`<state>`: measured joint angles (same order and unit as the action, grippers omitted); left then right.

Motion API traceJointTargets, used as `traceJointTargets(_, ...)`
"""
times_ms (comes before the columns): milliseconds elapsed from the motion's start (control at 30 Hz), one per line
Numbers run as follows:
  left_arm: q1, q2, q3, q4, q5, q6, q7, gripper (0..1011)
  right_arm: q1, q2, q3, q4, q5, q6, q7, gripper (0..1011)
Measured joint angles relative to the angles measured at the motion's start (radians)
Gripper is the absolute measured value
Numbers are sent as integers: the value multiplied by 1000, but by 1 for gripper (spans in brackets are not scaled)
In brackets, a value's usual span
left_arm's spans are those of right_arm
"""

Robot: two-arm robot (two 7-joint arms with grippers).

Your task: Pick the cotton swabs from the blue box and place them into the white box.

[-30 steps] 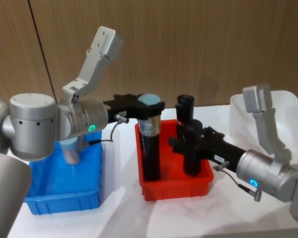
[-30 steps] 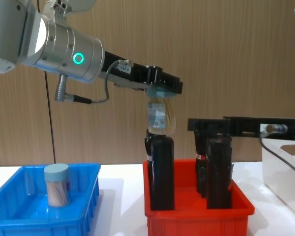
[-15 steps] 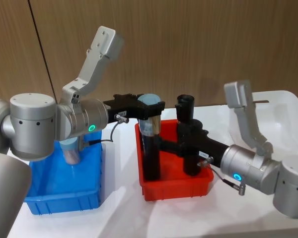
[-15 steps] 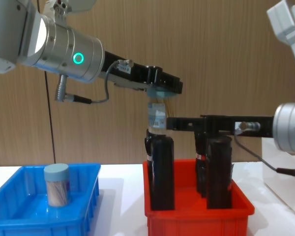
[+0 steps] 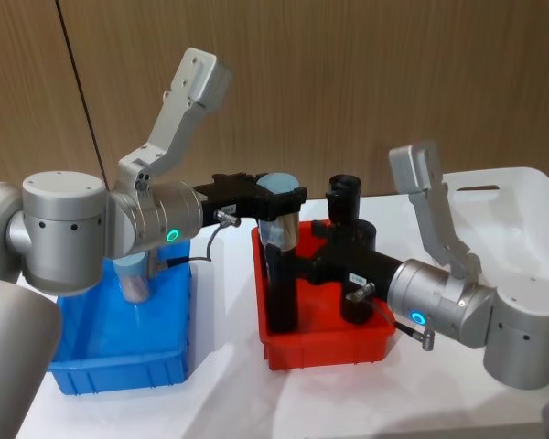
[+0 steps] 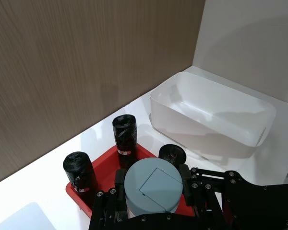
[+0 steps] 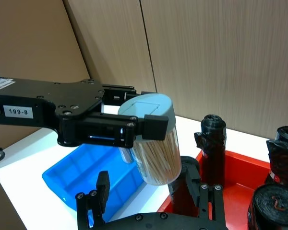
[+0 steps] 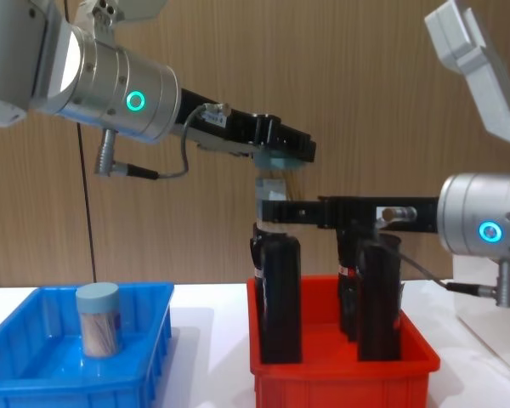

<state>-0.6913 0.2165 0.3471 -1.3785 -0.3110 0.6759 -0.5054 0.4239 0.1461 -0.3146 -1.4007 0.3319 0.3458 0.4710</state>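
My left gripper (image 5: pixel 276 199) is shut on the pale blue lid of a cotton swab jar (image 8: pixel 272 195), which hangs above the red bin. My right gripper (image 8: pixel 276 210) reaches in from the right at the height of the jar's body. In the right wrist view its open fingers (image 7: pixel 103 189) stand on either side of the jar (image 7: pixel 156 153), apart from it. Another jar of cotton swabs (image 5: pixel 133 279) stands upright in the blue box (image 5: pixel 119 375) at the left. The white box (image 5: pixel 522 197) sits at the far right.
A red bin (image 5: pixel 325 347) between the two boxes holds four tall black bottles (image 8: pixel 276 297). One bottle stands directly under the hanging jar. A wooden wall closes the back of the white table.
My right arm has swung left over the red bin until its open fingers flank the jar. The left arm and its jar have stayed still.
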Motion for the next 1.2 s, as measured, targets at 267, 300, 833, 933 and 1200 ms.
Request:
traceJointTargets(267,0,0,0,0,0,0,0,676,22,-11,-7,26,-14,-10,0,1001)
traceJointTargets(300,0,0,0,0,0,0,0,676,23,-12,-7,28,-15,-11,0,1001)
traceJointTargets(833,0,0,0,0,0,0,0,676,60,-33,-21,76,-33,-25,-3,1001)
traceJointTargets(933,0,0,0,0,0,0,0,676,67,-36,-23,86,-36,-28,-3,1002)
traceJointTargets(1200,0,0,0,0,0,0,0,676,88,-48,-28,120,-39,-37,-5,1001)
